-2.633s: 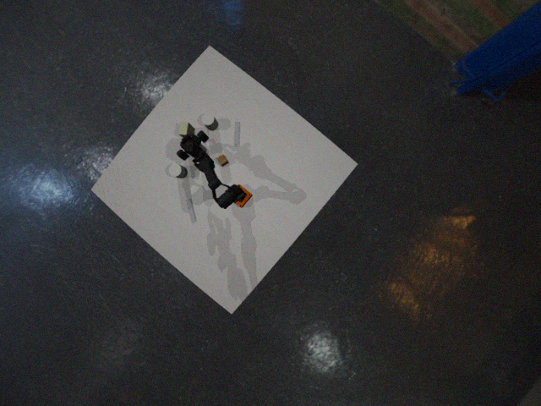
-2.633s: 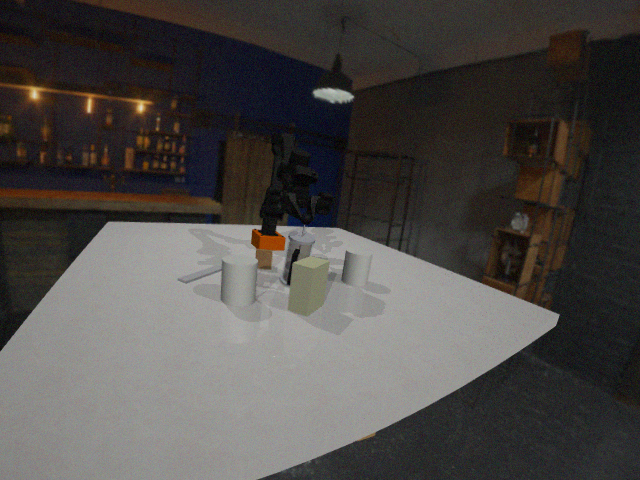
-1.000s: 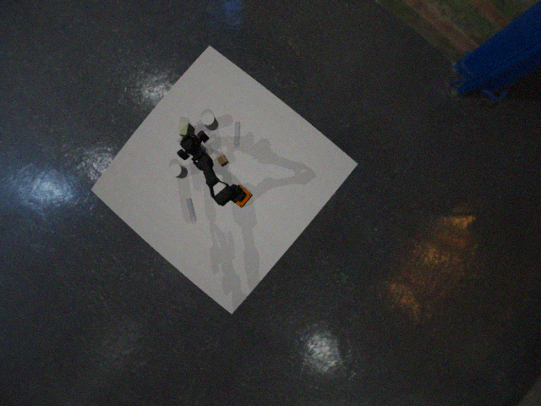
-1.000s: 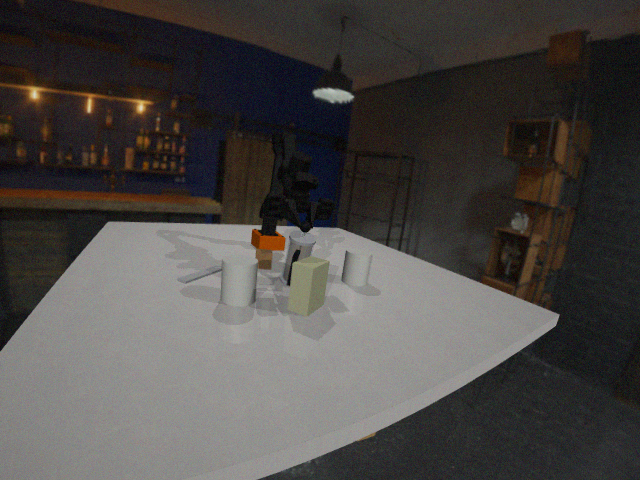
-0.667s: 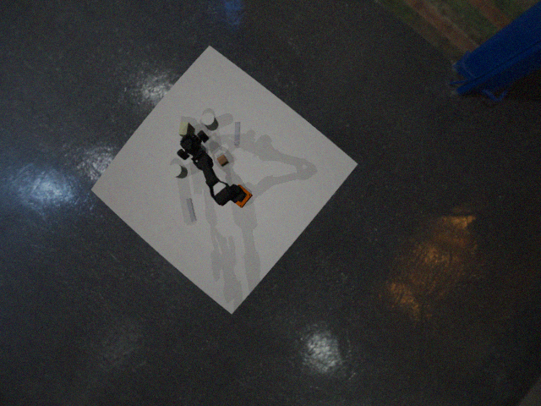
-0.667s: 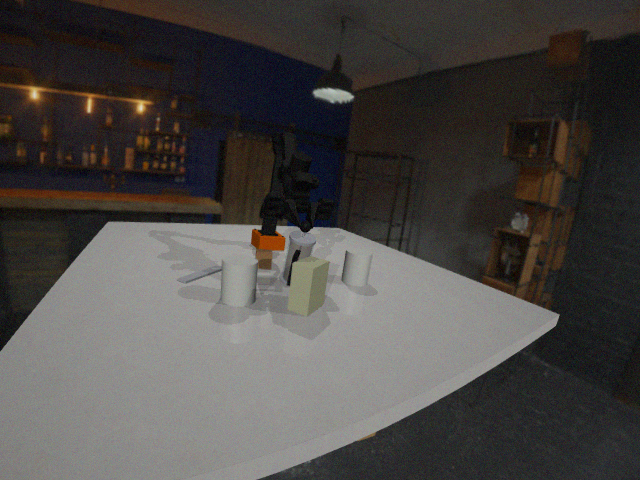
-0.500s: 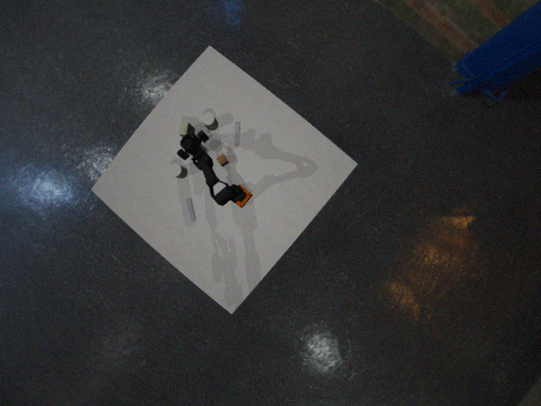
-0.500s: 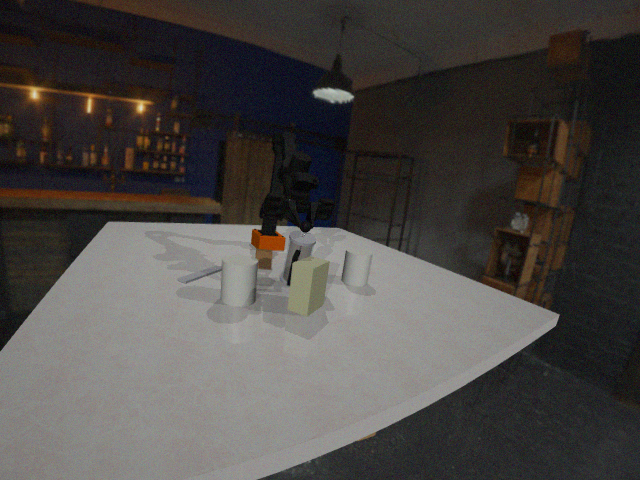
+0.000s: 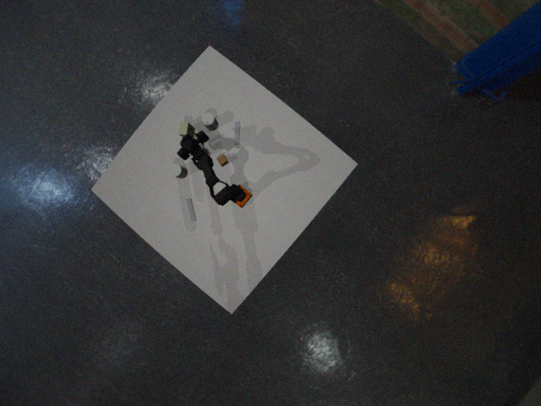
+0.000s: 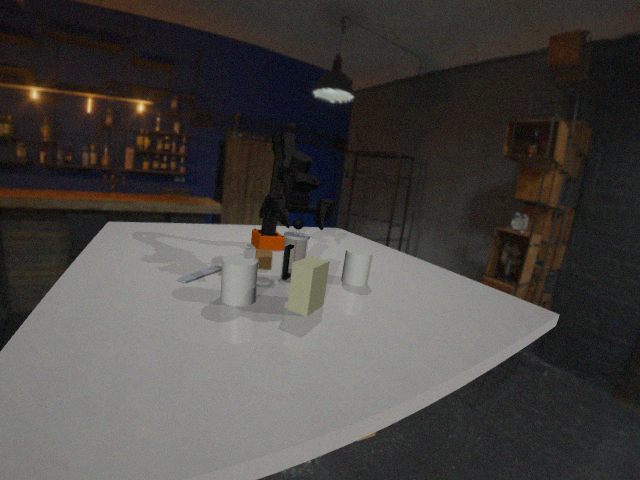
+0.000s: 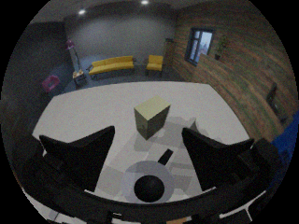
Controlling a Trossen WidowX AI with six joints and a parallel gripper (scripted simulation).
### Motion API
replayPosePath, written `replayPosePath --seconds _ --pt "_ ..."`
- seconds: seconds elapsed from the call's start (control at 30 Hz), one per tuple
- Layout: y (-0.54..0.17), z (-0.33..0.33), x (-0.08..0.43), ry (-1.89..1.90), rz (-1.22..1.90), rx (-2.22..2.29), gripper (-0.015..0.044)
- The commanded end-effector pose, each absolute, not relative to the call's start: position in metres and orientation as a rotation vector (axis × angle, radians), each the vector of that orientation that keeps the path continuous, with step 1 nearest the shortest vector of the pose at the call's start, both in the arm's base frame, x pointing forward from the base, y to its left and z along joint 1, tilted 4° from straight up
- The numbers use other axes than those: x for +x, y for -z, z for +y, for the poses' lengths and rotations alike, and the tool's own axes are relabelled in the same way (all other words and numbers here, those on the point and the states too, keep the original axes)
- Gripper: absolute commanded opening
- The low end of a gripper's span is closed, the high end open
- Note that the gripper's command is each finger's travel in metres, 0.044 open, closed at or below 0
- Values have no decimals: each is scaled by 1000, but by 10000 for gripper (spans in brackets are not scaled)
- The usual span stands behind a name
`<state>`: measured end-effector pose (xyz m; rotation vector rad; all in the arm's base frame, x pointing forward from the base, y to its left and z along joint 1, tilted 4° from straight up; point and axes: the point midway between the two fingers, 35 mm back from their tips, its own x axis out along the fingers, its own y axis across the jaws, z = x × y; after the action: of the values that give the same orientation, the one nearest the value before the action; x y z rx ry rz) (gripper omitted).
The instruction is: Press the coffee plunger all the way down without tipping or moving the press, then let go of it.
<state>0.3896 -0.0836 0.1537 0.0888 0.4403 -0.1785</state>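
On the tabletop (image 10: 129, 361) stand two white cylinders (image 10: 238, 282) (image 10: 356, 267), one coffee press (image 10: 296, 246), one pale yellow box (image 10: 308, 286), one small brown block (image 10: 264, 258) and two flat grey bars (image 9: 189, 207) (image 9: 237, 132). One arm carries one gripper (image 11: 149, 149).
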Motion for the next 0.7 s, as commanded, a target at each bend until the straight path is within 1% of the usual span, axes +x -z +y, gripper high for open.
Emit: replayPosePath --seconds 0.0,0.1,0.3,0.67 --pt "-161 -84 386 179 441 90 440" --pt "-182 -83 372 179 446 91 440" --pt "-228 -76 329 177 457 94 440" --pt "-226 -76 328 177 457 94 440"
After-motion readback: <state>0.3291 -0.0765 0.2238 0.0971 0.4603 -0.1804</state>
